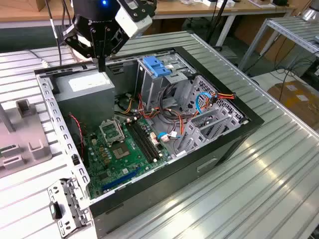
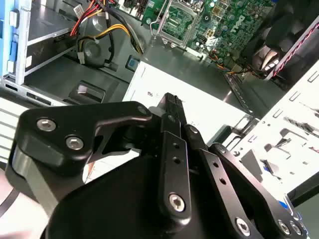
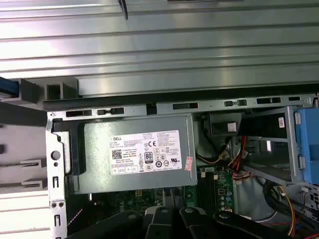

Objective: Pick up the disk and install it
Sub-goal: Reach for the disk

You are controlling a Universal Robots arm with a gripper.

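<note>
My gripper (image 1: 102, 68) hangs over the back left corner of the open computer case (image 1: 219, 144), just above the grey power-supply box (image 1: 84, 85). Its black fingers (image 2: 172, 99) are pressed together with nothing between them, and they point at the box's white sticker (image 2: 209, 109). The first wrist view looks down on that box (image 3: 134, 154), with the gripper's black linkage (image 3: 184, 224) in front of it. The disk is out of view. A light-blue slotted latch piece (image 1: 155, 66) sits on top of the drive cage at the case's far side.
The green motherboard (image 1: 119, 149) and bundles of coloured cables (image 1: 209, 99) lie inside the case. A grey fixture (image 1: 22, 142) stands on the ribbed table at the exterior view's left. A loose metal bracket (image 1: 65, 206) lies by the case's near corner.
</note>
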